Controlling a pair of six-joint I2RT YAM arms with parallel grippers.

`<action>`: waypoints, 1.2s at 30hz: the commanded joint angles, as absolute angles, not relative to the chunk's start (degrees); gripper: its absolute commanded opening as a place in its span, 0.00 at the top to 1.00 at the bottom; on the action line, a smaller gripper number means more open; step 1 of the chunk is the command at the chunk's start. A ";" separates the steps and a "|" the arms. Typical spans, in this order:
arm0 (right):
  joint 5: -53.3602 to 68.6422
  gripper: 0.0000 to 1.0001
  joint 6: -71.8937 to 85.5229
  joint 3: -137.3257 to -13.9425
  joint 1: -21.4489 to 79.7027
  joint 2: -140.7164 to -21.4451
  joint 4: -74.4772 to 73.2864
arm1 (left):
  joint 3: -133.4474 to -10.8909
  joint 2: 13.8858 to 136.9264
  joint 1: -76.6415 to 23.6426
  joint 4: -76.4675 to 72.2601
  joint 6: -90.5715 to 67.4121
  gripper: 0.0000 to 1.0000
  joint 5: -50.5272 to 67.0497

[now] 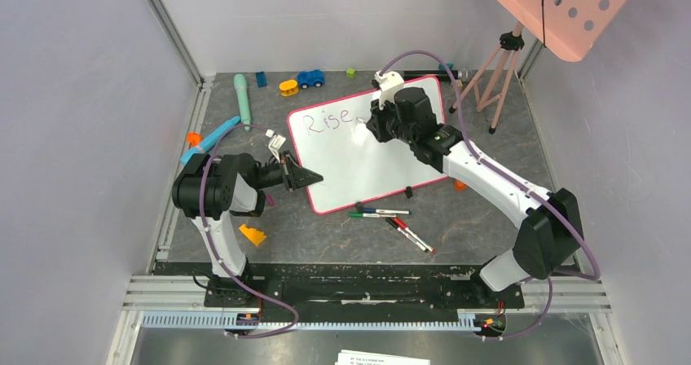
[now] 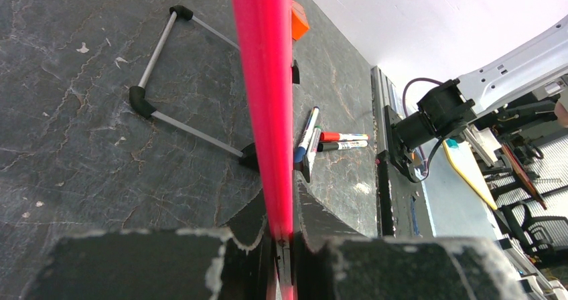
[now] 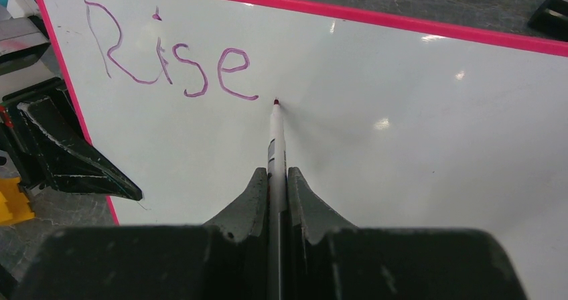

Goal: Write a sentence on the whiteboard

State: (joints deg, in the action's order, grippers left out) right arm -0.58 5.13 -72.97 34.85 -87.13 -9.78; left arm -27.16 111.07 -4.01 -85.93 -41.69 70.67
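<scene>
Whiteboard: stands skewed and propped at a slant on the dark table, between the two arms, pink rim all round.

Left gripper: nearly closed, pinching the board's left rim, which runs edge-on between the black fingers in the left wrist view.

Right gripper: fully closed on a thin marker, held over the board's upper middle. Marker tip touching the white surface just right of the last letter.

Sentence: only "Rise" there, in purplish-pink ink along the upper left of the board.

Loose markers: several on the table just beside the board's near edge, one with a red cap.

Along the far edge of the table: a blue toy car, a yellow piece, a small green block.

Near the left arm's base: an orange wedge.

Top right corner: a pink perforated panel on a tripod.
</scene>
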 commanded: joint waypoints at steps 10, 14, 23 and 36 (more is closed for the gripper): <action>-3.32 1.00 5.70 -72.76 34.63 -86.34 -11.08 | -26.53 111.71 -5.45 -89.21 -37.18 0.94 75.39; -2.90 1.00 5.84 -71.28 34.63 -85.40 -11.07 | -26.54 111.75 -5.46 -89.21 -37.21 0.94 75.38; -0.17 1.00 5.68 -71.75 34.63 -84.08 -10.08 | -26.50 111.79 -5.45 -89.21 -37.23 0.94 75.27; 3.17 1.00 6.41 -74.63 30.55 -82.26 -8.04 | -26.65 111.87 -5.45 -89.21 -37.31 0.94 75.23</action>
State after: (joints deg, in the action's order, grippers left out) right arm 2.57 5.78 -71.57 32.08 -83.29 -10.00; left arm -27.16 111.07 -4.05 -85.93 -41.67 70.74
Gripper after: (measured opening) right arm 0.113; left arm 0.135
